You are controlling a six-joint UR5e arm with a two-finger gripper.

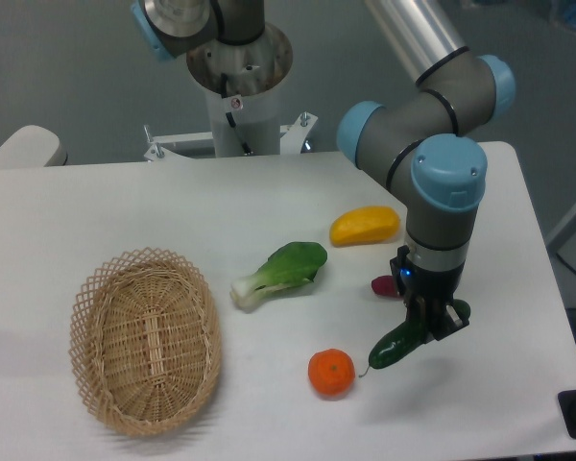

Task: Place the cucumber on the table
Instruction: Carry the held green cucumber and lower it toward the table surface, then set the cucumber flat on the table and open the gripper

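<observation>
Cucumber (pixel 396 346) is gripped at its upper end by the closed end effector (pixel 430 321) and held tilted over the white counter (pixel 96 206), stem tip down-left, just right of the orange (pixel 331 373). A wicker basket (pixel 146 339) sits well left.

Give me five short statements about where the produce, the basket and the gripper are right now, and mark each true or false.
1. The gripper is shut on the cucumber. True.
2. The wicker basket holds the orange. False: the basket is empty; the orange sits on the table, to the basket's right.
3. The bok choy lies between the basket and the yellow vegetable. True.
4. The cucumber hangs over the basket. False: it is just right of the orange.
5. The small magenta vegetable is inside the basket. False: it lies on the table beside the arm's wrist.
</observation>
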